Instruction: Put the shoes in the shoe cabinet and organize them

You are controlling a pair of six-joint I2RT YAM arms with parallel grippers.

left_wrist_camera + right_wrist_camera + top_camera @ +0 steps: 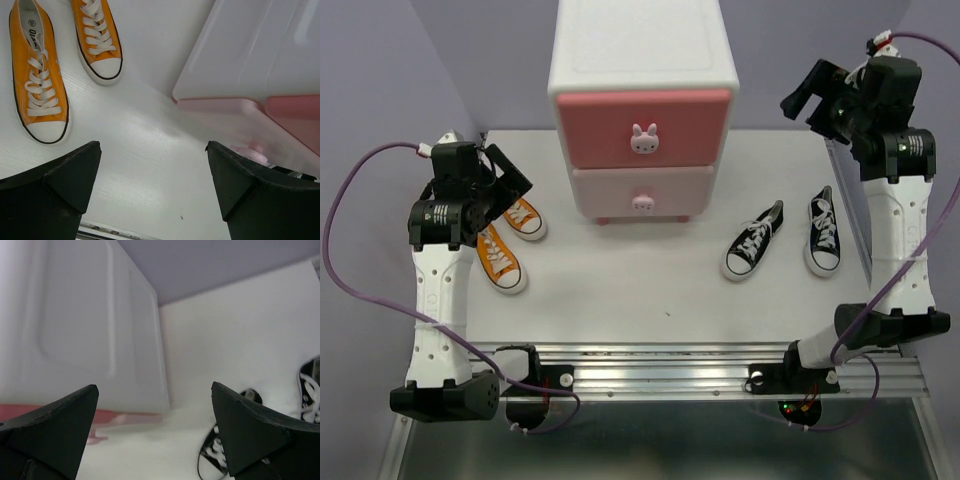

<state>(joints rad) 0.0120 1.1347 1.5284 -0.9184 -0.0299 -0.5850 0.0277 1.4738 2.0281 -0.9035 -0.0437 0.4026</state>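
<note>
The white shoe cabinet stands at the back centre, its deeper pink upper drawer and pale pink lower drawer both shut. Two orange shoes lie at the left, also in the left wrist view. Two black shoes lie at the right; the right wrist view shows parts of both. My left gripper hovers open above the orange pair. My right gripper is raised high beside the cabinet's right side, open and empty.
The white tabletop ends at a metal rail in front, where both arm bases are mounted. Purple walls close the back and sides. Cables loop off each arm.
</note>
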